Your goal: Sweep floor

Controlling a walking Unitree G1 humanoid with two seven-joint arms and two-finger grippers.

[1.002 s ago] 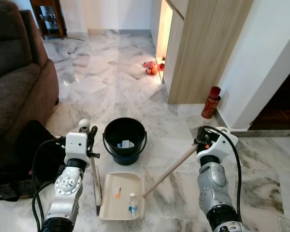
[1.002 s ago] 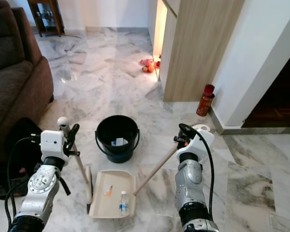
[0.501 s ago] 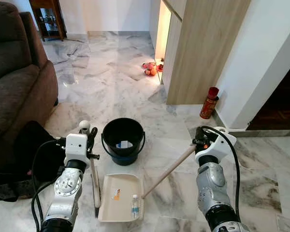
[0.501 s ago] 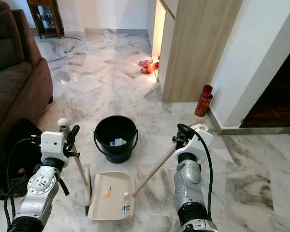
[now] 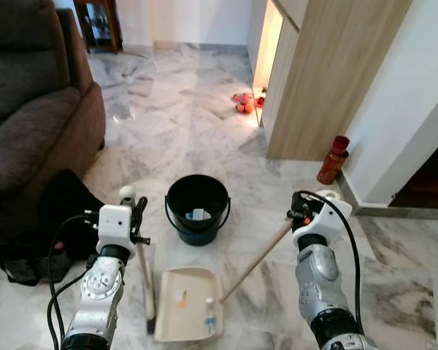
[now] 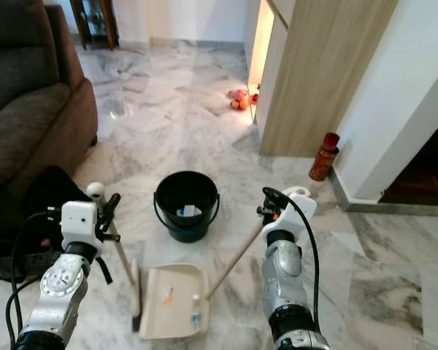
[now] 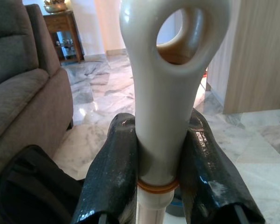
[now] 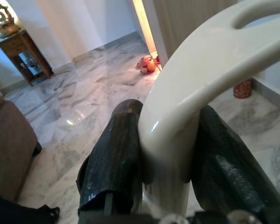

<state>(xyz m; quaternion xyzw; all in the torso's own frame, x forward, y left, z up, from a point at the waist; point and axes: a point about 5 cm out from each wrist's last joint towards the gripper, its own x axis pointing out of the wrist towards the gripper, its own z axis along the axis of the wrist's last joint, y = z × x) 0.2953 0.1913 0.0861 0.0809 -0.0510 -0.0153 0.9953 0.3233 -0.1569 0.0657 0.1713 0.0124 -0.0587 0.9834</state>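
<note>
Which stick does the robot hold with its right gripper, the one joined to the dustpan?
Yes, the slanted wooden dustpan handle, held by the right gripper; the left gripper holds the upright broom.

Around the black bucket [image 5: 198,209]: dustpan [image 5: 187,303] just in front, sofa [image 5: 36,124] and dark bag [image 5: 62,211] left, open marble floor [image 5: 182,124] behind.

Broom and dustpan on the marble floor, both by their handles in my claws.

My left claw [image 7: 154,172] grips the broom [image 5: 142,281] just below its cream ring-shaped top, the stick running down to the floor at the dustpan's left edge. My right claw [image 8: 165,158] clamps the cream loop handle of the dustpan [image 5: 184,315], whose wooden pole slants down leftward to the cream tray lying flat on the floor [image 5: 168,138], holding a small bottle [image 5: 210,318] and an orange scrap [image 5: 179,298], just near of the black bucket [image 5: 198,209].
</note>
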